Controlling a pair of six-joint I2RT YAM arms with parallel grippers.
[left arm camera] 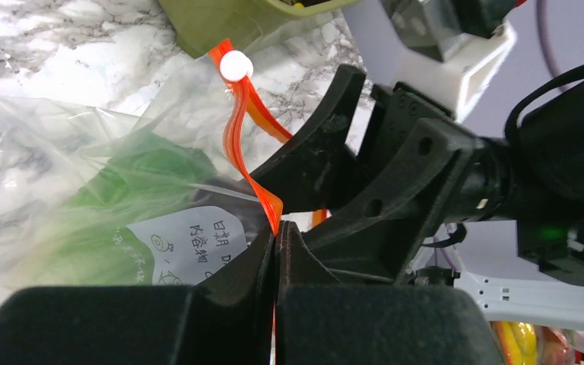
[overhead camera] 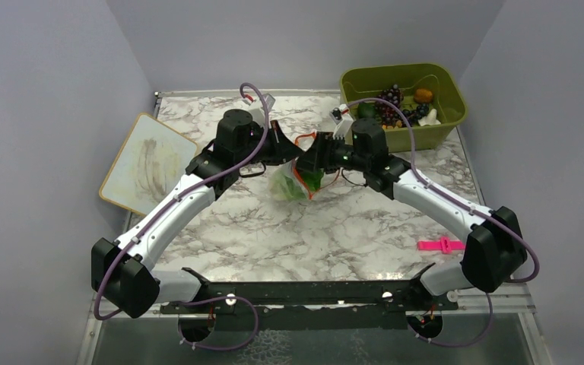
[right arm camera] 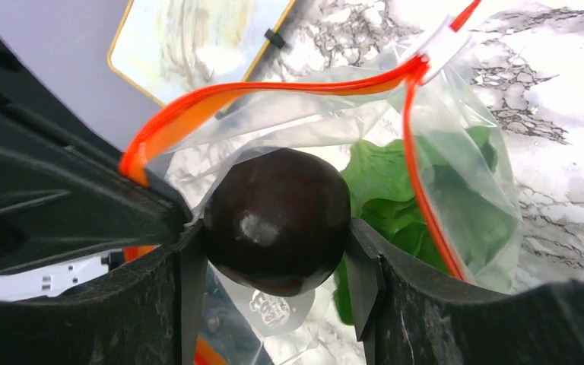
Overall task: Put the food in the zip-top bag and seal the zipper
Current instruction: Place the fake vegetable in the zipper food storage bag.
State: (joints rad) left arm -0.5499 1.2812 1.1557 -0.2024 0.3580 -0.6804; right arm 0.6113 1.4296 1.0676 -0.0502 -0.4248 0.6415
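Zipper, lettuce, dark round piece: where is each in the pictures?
zipper (right arm camera: 205,101), right wrist view, on the orange-red strip.
lettuce (right arm camera: 395,199), right wrist view, on a green leaf.
dark round piece (right arm camera: 277,219), right wrist view, on its centre.

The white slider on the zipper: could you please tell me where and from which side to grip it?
Probably pinch the slider across the strip, coming from the bag's outer corner: it straddles the zipper's far end, where both tracks meet, while the left pincer holds one side of the bag's mouth, partway along the strip.
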